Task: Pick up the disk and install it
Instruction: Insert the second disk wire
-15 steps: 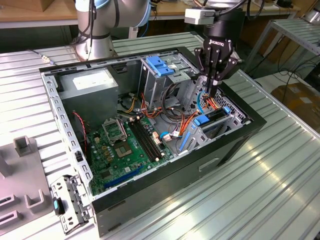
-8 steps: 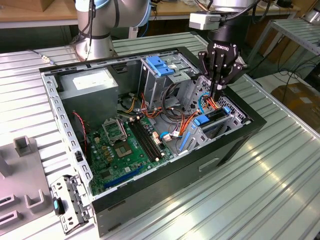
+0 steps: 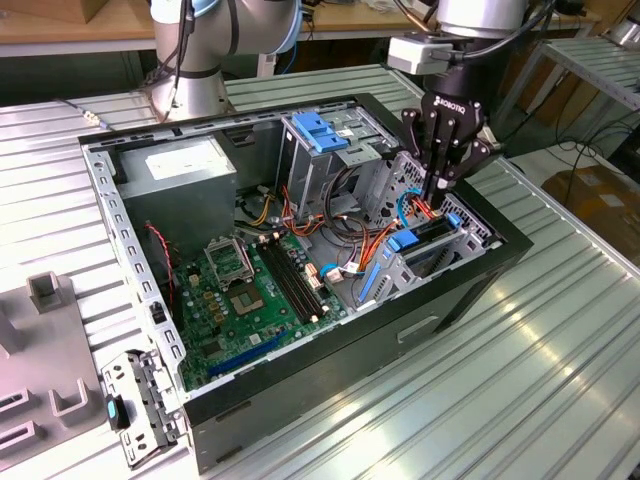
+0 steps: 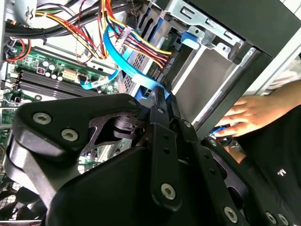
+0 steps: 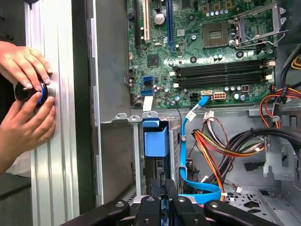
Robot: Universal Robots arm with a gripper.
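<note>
Clamped near-shut, my jaws pinch the end of a flat blue data cable, not the disk [image 3: 428,233], the flat silver metal hard drive with blue rails round its edges. I judge this a grasp on the cable's plug end, though it is hidden from me.

My gripper [image 3: 441,195] points down at a slight tilt into the grey sheet-metal drive cage [image 3: 400,265], at about three o'clock in the open black computer case [image 3: 300,385] as the exterior view frames it. The disk stands on edge in the cage's slot, blue rails at either end. It sits between the cage walls, not held by me. How deep it sits I cannot tell.

Orange and yellow wire bundles [image 5: 214,150] and the flat blue data cable [image 5: 183,155] lie just beside the cage, toward the green motherboard [image 3: 240,300] at about eight o'clock. My fingers are on the cable, right by the wires.

A person's hands [image 5: 26,101] rest on a round black-and-blue knob [image 5: 33,92] on the ribbed aluminium table [image 3: 560,330] outside the case wall.
</note>
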